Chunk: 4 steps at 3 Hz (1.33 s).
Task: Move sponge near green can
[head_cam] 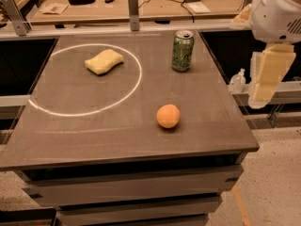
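Pale yellow and blocky, the gripper (pixel 265 79) hung pointing down off the worktop's 3 o'clock edge, clear of the surface and touching nothing; whether it was apart or together I could not tell. Above it, the arm's rounded white housing (pixel 277 11) sat at about 2 o'clock, past the worktop's far right corner.

The dark worktop (pixel 94 135) carried a thin white ring (pixel 140 75) over its left half. Inside the ring, towards 11 o'clock, lay the sponge (pixel 104 61): a pale yellow foam block with a wavy, pinched outline, lying flat. The green can (pixel 182 51) stood upright at 1 o'clock, outside the ring and well apart from the sponge, with pale markings and a silver top. An orange (pixel 168 116) rested at 4 o'clock, nearer the front edge.
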Each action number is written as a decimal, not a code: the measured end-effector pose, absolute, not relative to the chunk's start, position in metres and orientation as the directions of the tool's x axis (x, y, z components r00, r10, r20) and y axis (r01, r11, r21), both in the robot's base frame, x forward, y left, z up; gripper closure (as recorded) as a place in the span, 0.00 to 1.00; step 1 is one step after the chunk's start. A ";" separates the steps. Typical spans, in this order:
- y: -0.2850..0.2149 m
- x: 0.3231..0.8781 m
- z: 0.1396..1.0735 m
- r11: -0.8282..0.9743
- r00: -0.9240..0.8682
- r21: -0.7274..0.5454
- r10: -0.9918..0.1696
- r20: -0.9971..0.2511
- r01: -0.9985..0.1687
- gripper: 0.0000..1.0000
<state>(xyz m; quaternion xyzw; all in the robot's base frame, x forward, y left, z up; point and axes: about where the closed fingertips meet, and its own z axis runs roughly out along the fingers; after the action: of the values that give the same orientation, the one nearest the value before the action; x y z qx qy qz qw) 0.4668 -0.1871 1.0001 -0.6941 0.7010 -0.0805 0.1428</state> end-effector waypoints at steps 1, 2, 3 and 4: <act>-0.166 0.479 1.016 -0.100 0.121 -0.337 -0.992 -0.043 -0.936 0.00; -0.132 0.493 1.033 -0.243 0.264 -0.365 -0.964 -0.009 -0.899 0.00; -0.095 0.511 1.046 -0.335 0.361 -0.386 -0.933 0.007 -0.859 0.00; -0.056 0.533 1.063 -0.361 0.417 -0.448 -0.908 -0.029 -0.818 0.00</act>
<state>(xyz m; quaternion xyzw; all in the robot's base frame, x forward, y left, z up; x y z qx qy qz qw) 0.5326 -0.0559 1.0634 -0.8173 0.5281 -0.1125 0.2012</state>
